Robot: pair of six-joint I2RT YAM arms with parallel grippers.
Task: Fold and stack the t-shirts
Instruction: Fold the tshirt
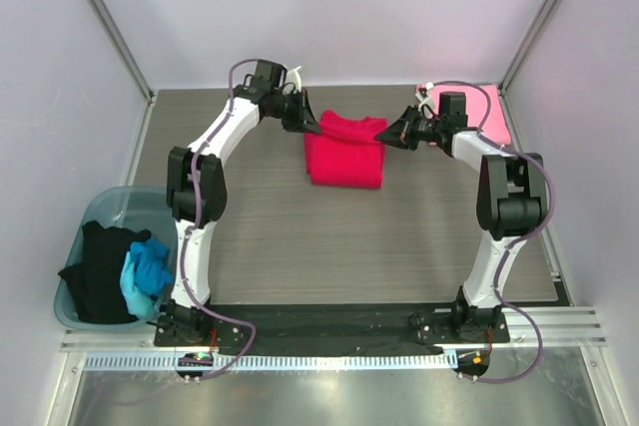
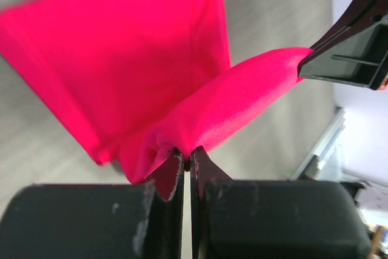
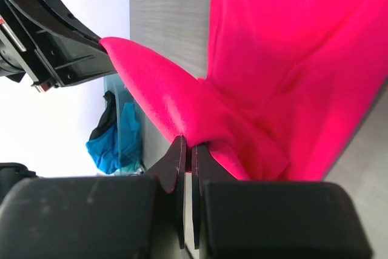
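Note:
The crimson red t-shirt [image 1: 345,153] lies partly folded at the far middle of the table, its front edge lifted between both grippers. My left gripper [image 1: 316,128] is shut on the left corner [image 2: 176,137] of that edge. My right gripper [image 1: 382,135] is shut on the right corner [image 3: 194,131]. The held edge hangs as a taut band between the two grippers, above the rest of the red cloth [image 2: 133,47]. A light pink t-shirt [image 1: 479,112] lies flat at the far right corner, behind the right arm.
A translucent blue bin [image 1: 95,209] stands off the table's left edge, holding a black shirt [image 1: 100,271] and a bright blue shirt [image 1: 146,276]. The bin also shows in the right wrist view [image 3: 112,131]. Metal frame posts rise at the table's back corners.

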